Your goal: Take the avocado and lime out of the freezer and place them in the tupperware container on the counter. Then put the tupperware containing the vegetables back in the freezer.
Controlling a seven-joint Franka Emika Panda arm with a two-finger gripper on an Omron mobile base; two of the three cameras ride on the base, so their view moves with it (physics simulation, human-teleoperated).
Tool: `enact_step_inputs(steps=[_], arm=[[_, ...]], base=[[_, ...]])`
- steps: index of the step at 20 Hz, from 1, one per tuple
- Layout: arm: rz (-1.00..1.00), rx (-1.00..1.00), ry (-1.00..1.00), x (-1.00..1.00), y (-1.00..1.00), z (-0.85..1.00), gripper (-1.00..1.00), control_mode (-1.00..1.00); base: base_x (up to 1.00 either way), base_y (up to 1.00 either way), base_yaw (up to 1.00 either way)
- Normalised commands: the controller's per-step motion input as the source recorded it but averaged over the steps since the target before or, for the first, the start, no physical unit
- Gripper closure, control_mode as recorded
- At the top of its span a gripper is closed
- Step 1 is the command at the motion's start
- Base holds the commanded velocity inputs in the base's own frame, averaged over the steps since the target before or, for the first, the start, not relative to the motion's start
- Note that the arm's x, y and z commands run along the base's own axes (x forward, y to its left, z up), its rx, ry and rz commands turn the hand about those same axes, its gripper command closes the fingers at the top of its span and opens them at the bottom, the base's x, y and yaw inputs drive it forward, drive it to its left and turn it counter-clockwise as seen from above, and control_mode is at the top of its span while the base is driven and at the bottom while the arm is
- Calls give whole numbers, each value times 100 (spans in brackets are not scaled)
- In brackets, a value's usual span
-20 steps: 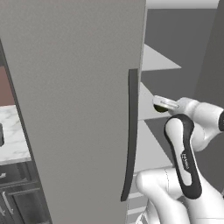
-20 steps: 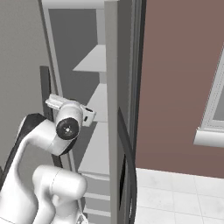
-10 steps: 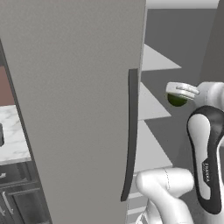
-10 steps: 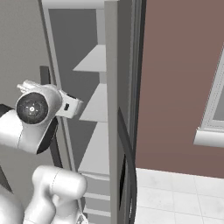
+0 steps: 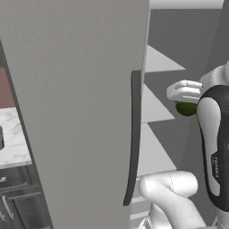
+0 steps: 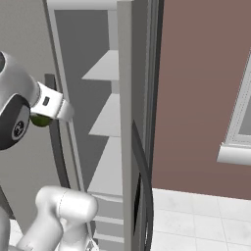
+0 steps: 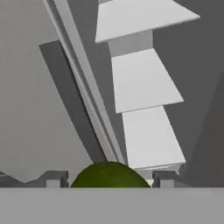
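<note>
Hand view: a dark green rounded fruit (image 7: 110, 175) sits between the two finger tips (image 7: 53, 178), and you can take the gripper (image 7: 107, 181) as clamped on it, jaws held fairly wide by the fruit's own girth; whether it is the avocado or the lime you cannot tell from this. In the left base view the same fruit (image 5: 186, 108) hangs under the white hand (image 5: 184, 91), level with the middle shelves (image 5: 152, 107) of the freezer (image 5: 76, 89) and just beside the open door's dark handle (image 5: 133, 134). In the right base view it shows (image 6: 40, 120) tucked under the wrist, with the door close behind it. Judgement: the carry to the counter (image 5: 13, 138) is the step in hand, and that marble top lies on the far side of the door from the hand. Risks you should note: a swing toward the counter could clip the door edge or the handle, since the hand stands near both; a knock there could roll a smooth round fruit out of a two-point pinch. The grip seems to bite near the fruit's widest part, so a small slip either way would loosen it. The tupperware container is hidden from you here, so the drop point stays unconfirmed
</note>
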Motion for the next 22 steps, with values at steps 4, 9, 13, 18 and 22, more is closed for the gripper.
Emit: enact_step_inputs(steps=[4,9,13,18,22], arm=[[0,-21,31,-25,43,-18,100,-100],[0,-10,18,-25,18,-19,100,-100],[0,-5,7,-28,6,-16,100,-100],[0,-4,1,-40,16,-8,100,100],[0,0,0,0,0,0,100,100]], base=[[0,0,0],[0,0,0],[0,0,0],[-16,7,0],[-94,76,0]])
